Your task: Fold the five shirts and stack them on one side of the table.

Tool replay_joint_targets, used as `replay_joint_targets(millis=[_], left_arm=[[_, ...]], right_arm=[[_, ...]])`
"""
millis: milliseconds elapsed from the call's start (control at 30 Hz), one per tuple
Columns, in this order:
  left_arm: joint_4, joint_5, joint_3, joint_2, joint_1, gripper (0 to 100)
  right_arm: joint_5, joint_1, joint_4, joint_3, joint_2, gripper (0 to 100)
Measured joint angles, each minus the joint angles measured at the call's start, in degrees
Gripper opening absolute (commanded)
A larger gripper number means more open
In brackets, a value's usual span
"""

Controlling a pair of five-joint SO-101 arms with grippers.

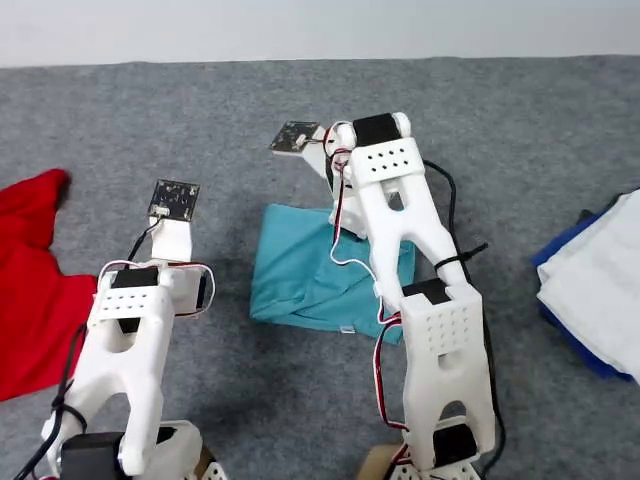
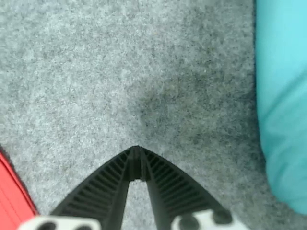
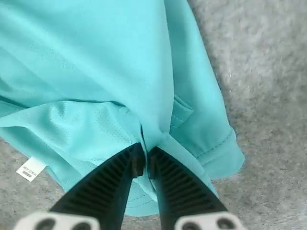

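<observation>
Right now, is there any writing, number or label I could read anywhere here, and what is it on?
On the teal shirt, a white tag: it carries dark print, too small to read.
No other words, numbers or signs can be made out.

A robotics lab bench: a table [image 1: 520,110] covered in grey felt, white plastic left arm [image 1: 125,340] and right arm [image 1: 440,330] at its near edge with exposed wiring [image 1: 379,365], a bare white wall [image 1: 300,28] beyond its far edge.

left tool [image 2: 137,152] — jaws together, pointing down | right tool [image 3: 144,152] — jaws pinched on teal shirt [image 3: 96,57], arm stretched forward
</observation>
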Motion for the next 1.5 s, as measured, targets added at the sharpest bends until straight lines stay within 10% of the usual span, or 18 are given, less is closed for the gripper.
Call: replay_joint_targets(millis=[1500], left_arm=[[0.00, 0.00, 0.00, 0.00, 0.00, 0]], right_arm=[[4.40, -0.09, 0.00, 0.26, -4.40, 1.1]])
